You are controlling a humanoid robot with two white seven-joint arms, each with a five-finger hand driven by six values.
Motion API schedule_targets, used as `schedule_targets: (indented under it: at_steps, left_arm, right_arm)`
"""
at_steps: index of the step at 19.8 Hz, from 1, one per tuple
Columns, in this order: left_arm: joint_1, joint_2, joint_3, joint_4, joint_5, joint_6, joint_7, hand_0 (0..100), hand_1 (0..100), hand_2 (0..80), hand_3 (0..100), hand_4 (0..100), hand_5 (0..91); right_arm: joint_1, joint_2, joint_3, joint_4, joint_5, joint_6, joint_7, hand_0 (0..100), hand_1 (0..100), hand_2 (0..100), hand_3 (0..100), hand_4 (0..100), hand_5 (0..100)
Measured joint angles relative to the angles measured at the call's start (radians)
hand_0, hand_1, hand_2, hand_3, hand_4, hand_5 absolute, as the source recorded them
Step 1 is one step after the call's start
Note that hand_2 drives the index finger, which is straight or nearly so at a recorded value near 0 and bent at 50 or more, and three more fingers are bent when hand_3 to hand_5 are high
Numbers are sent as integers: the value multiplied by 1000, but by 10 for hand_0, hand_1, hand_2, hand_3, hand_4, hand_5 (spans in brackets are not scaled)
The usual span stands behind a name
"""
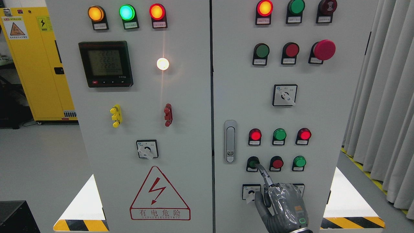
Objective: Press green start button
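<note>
Your right robot hand (284, 207), index finger (263, 173) extended, others curled, holding nothing, touches the round dark-green start button (252, 161), unlit.

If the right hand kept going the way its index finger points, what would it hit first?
The green button at the left of the lower row. The right hand has its fingertip on or just short of it; contact is unclear from this view.

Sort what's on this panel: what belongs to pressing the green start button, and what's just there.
In use: right hand, its index fingertip on the green start button.

Just there: red button, emergency stop, door handle, meter display, yellow cabinet.
</note>
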Motion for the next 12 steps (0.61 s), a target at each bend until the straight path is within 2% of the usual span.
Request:
schedule_targets:
  at_steps: [12]
  left_arm:
    - [0,0,0,0,0,0,0,120,556,0,0,0,0]
  right_arm:
    - [20,1,17,-36,-3,-11,-34,867,912,6,1000,1000,1000]
